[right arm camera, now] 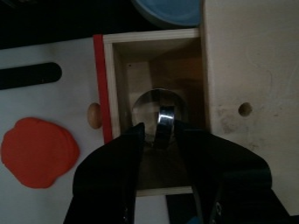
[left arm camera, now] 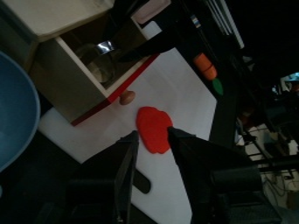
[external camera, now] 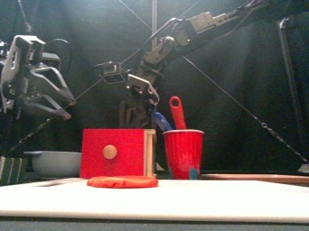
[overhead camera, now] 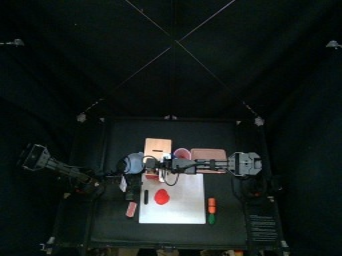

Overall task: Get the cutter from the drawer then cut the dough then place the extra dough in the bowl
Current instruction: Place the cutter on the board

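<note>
Cutter (right arm camera: pixel 162 110): round metal piece, lying inside the open drawer (right arm camera: pixel 152 96) of the wooden box (right arm camera: pixel 250 79), on the drawer floor about midway along it.

Right gripper (right arm camera: pixel 162 129): reaches down into the drawer. Jaws a little apart, one on each side of the cutter. Cannot tell whether either jaw touches it. The cutter sits low in the drawer, not lifted.

Drawer: drawn out from the box toward the table's front. Red drawer front (external camera: pixel 117 152) with a round pale knob (external camera: pixel 110 152).

Dough (external camera: pixel 122 181): flat red disc on the white cutting board (external camera: pixel 182 200), just in front of the drawer front, whole and uncut.

Left gripper (left arm camera: pixel 152 136): hangs in the air to the left of the box, above bowl height. Jaws spread wide, nothing between them.

Bowl (external camera: pixel 54 162): blue-grey, on the table at the box's left side, near it.

Red cup (external camera: pixel 183 153): just beside the box on its right, holding a red toy knife (external camera: pixel 176 110) and a blue toy knife (external camera: pixel 161 121), handles up.

Pink tray (overhead camera: pixel 209 153): flat on the table to the right of the box.

Orange-and-green toy food (overhead camera: pixel 211 206): to the front right of the box, well apart from it, past the board's right edge.
</note>
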